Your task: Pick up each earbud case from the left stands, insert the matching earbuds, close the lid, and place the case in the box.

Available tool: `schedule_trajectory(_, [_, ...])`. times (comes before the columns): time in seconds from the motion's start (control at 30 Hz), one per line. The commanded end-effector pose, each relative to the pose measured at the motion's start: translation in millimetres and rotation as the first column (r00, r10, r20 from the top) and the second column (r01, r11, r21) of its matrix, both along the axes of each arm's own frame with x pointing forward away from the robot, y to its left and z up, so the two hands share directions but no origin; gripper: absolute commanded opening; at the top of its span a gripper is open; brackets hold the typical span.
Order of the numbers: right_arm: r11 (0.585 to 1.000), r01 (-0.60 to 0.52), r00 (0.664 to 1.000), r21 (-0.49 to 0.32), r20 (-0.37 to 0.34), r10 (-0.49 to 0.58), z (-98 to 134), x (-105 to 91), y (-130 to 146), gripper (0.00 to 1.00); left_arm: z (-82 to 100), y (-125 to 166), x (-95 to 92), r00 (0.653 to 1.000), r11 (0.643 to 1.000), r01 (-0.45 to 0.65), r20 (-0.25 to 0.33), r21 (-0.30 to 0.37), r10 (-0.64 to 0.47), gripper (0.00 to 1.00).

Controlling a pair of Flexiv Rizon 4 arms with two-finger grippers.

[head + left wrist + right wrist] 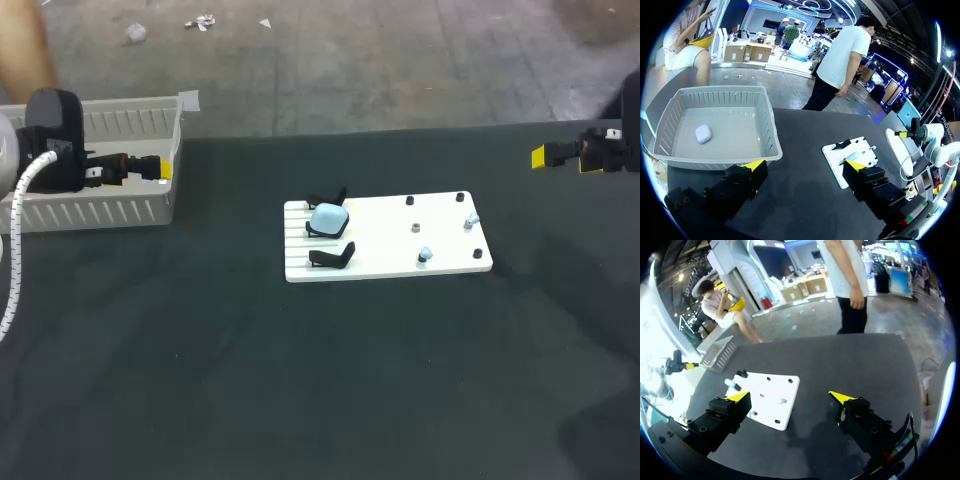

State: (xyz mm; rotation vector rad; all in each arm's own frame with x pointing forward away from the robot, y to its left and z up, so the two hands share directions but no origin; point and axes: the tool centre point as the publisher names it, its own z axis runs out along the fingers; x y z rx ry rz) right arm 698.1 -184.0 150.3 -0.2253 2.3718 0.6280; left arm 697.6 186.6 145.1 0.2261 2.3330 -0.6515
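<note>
Earbud case [328, 220], pale blue, sits on the middle stand at the left end of the white board [390, 262] in the head view, between two bare black stands [332, 257]. It looks nearly as broad as it is long, so its long axis cannot be told; its wide face is tipped up toward the camera. Two pale earbuds [424, 256] stand upright on pegs at the board's right end. The left gripper [160, 168] hangs over the slatted box [120, 212] at the left edge of the dark table [300, 380], pointing toward the board; the right gripper [545, 157] hangs at the far right, pointing left, well apart from the board. In the left wrist view that gripper's fingers are spread wide with nothing between them and nothing touched. The box lies ahead and to one side, and a white case [703, 133] lies flat on its floor, near one side wall. The board shows ahead beside the other finger, with one stand's black arm showing at its far edge. In the right wrist view the right gripper's two fingers [732, 410] are likewise wide apart and hold nothing. The board lies flat ahead, one corner reaching in between the yellow tips without touching them, and the earbud case shows at its far end.
</note>
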Motion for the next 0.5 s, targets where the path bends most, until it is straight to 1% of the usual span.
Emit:
schedule_trajectory(0.03, [1.000, -0.001, 1.000, 0.000, 0.000, 0.001, -0.6, 0.8, 0.0, 1.00, 2.0, -1.9, 0.6, 1.000, 1.000, -0.005, -0.009, 0.009, 0.005, 1.00])
schedule_trajectory(0.43, [1.000, -0.001, 1.000, 0.000, 0.000, 0.001, -0.6, 0.8, 0.0, 1.00, 2.0, -1.9, 0.6, 1.000, 1.000, -0.005, -0.009, 0.009, 0.005, 1.00])
schedule_trajectory(0.47, [1.000, -0.001, 1.000, 0.000, 0.000, 0.001, -0.6, 0.8, 0.0, 1.00, 3.0, -1.7, 1.7, 0.997, 0.999, 0.052, 0.058, -0.012, -0.051, 1.00])
schedule_trajectory(0.5, [1.000, -0.001, 1.000, 0.000, 0.000, 0.001, -0.6, 0.8, 0.0, 1.00, 3.7, -1.7, 3.2, 0.988, 0.995, 0.098, 0.126, -0.020, -0.094, 1.00])
